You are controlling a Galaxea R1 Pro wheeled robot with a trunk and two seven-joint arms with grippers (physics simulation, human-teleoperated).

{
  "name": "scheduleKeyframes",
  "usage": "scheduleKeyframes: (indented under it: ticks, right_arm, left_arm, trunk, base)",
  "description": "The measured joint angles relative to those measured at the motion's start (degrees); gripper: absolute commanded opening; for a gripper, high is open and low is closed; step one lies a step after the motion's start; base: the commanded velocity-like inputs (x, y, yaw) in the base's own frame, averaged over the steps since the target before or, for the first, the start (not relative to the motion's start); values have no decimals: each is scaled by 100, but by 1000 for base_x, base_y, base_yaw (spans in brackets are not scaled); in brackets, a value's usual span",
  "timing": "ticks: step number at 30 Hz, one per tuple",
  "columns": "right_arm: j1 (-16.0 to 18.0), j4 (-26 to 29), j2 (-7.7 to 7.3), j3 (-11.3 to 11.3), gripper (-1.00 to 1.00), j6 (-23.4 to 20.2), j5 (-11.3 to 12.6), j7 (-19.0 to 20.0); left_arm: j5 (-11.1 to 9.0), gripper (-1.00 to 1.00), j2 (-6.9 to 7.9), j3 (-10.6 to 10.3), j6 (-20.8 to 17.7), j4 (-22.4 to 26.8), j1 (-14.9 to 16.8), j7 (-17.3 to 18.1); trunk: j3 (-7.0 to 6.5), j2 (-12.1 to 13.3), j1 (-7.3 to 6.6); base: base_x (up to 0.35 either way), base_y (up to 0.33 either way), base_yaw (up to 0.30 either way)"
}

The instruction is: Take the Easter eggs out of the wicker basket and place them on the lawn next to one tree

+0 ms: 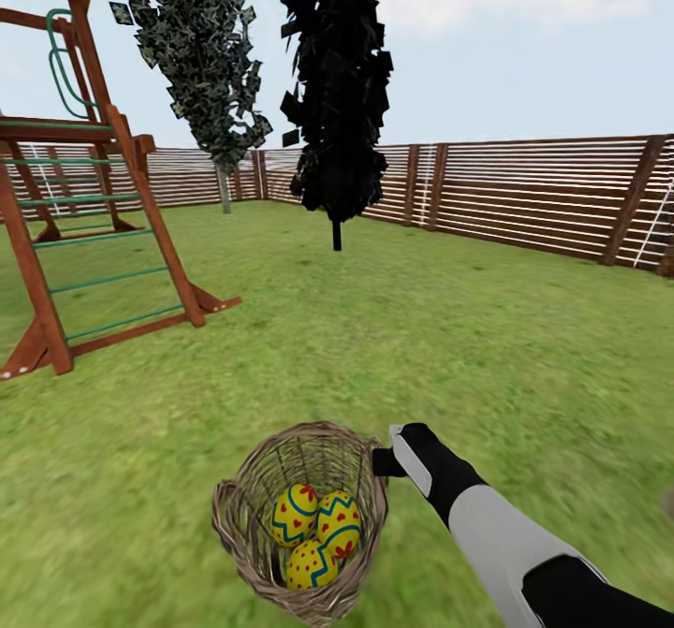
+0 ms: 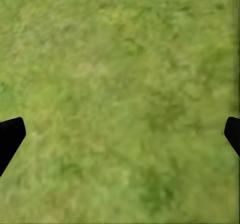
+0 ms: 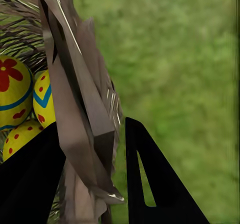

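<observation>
A small round tan-brown woven wicker basket (image 1: 301,520) is held up above the mottled green lawn (image 1: 524,366) close in front of the robot, tilted so its mouth shows in the head view. Inside lie three bright yellow Easter eggs (image 1: 315,524) with red dots and blue zigzag bands, packed together and touching one another at the bottom. The right gripper (image 3: 95,184) sits at the basket's rim on the robot's right side; in the right wrist view its two black fingers (image 3: 150,184) straddle the woven wall, one inside near the eggs and one outside over the grass, pinching the rim between them. The left gripper (image 2: 120,134) hangs over bare grass with its dark fingertips (image 2: 10,136) spread wide apart and nothing between them. Farther off stand a wooden play frame with green rungs (image 1: 84,207), a narrow near-black columnar tree (image 1: 335,85), a second dark-leaved tree (image 1: 197,57), and a brown slatted wooden fence (image 1: 524,188) ringing the garden.
</observation>
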State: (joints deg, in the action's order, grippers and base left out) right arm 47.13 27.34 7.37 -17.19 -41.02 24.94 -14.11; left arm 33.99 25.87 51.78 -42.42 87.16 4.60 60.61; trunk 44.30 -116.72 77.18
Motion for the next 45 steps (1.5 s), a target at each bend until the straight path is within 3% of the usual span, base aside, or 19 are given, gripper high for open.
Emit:
scheduleKeyframes:
  ticks: [22,29,35,40,45]
  right_arm:
    - [4,2,-4,5,-100,-13,17,-7]
    - [5,-1,5,2,-100,-23,21,-7]
    - [3,4,5,1,-100,-22,17,-7]
    - [2,7,2,0,-100,-25,0,-9]
    - [3,7,4,1,-100,-22,8,-8]
  left_arm:
    - [4,100,-47,0,43,5,0,-5]
    - [-6,100,-56,1,46,14,2,27]
    - [-5,100,-56,1,48,14,1,23]
    - [-5,100,-57,0,49,14,3,28]
    - [-4,100,-63,0,51,14,1,28]
  trunk:
    - [304,-882,483]
    - [291,-884,484]
    - [397,-1123,615]
    - [374,-1125,616]
    - [433,-1324,725]
  base:
    - [0,0,-110]
    - [0,0,-30]
    - [0,0,-27]
    - [0,0,-183]
    - [0,0,-208]
